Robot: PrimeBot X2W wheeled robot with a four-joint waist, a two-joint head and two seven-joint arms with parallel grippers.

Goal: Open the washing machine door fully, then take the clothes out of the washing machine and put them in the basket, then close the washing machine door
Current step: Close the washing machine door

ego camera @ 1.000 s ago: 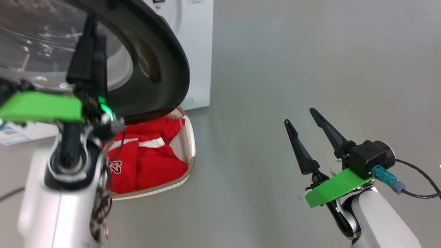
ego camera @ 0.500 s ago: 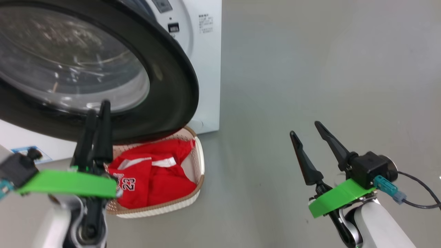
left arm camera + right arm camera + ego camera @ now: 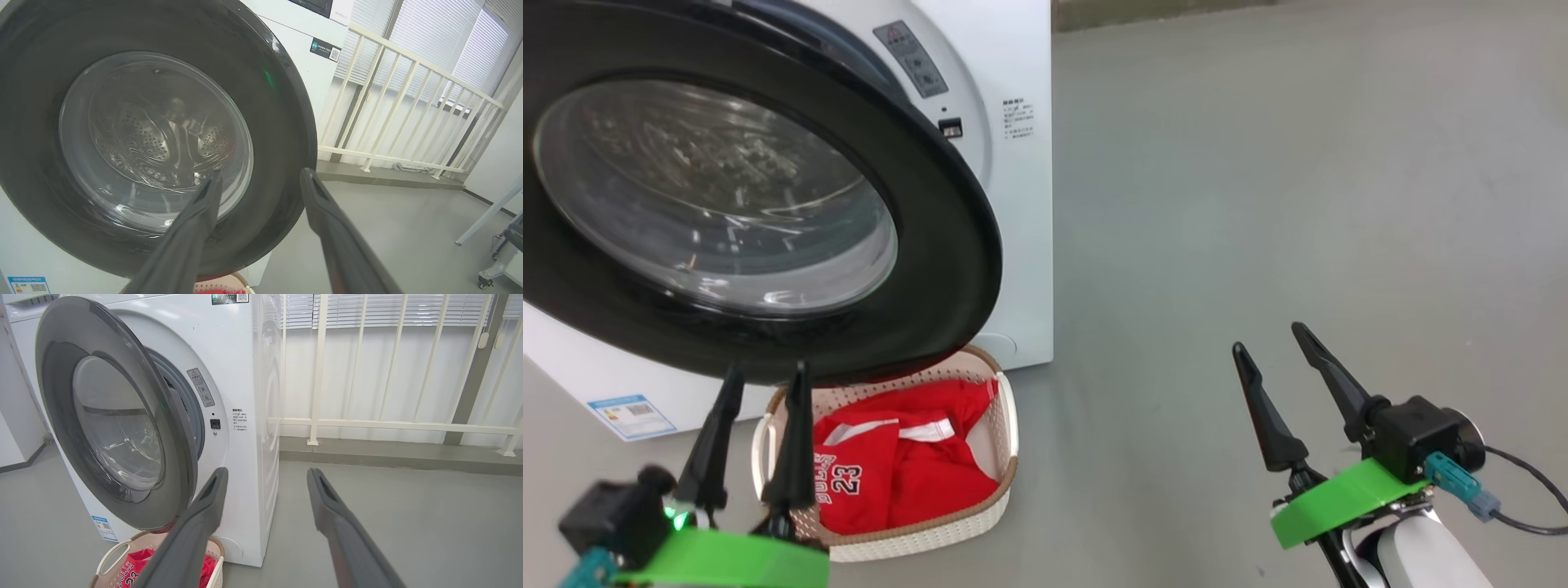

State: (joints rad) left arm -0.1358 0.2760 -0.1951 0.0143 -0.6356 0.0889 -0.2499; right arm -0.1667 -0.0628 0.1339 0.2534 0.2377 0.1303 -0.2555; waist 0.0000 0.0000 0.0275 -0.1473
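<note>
Head view, left gripper (image 3: 768, 369): fingers parted to a medium gap, nothing between them.
Head view, right gripper (image 3: 1269, 337): fingers parted likewise, empty, over bare grey floor (image 3: 1258, 163).
Head view, washing machine door (image 3: 743, 196): just beyond and above the left fingertips; well to the left of the right gripper. Its black rim overhangs the far side of the basket.
Head view, basket (image 3: 915, 535): on the floor just right of the left fingers, at the foot of the washing machine (image 3: 1021, 204).
Head view, clothes (image 3: 907, 482): red, bunched inside the basket, the "23" facing up.
Left wrist view, door: directly ahead of the left fingers; the perforated drum is seen through the glass bowl. Contact between tips and rim cannot be judged.
Left wrist view, railing (image 3: 408, 102): cream, to the right of the fingers, beyond the machine.
Right wrist view, door: ahead and left of the right fingers, standing swung out from the machine front, with a gap between them.
Right wrist view, blue label sticker (image 3: 102, 528): low on the machine front, below the door.
Right wrist view, basket: under the door, partly hidden by one finger, red fabric inside.
</note>
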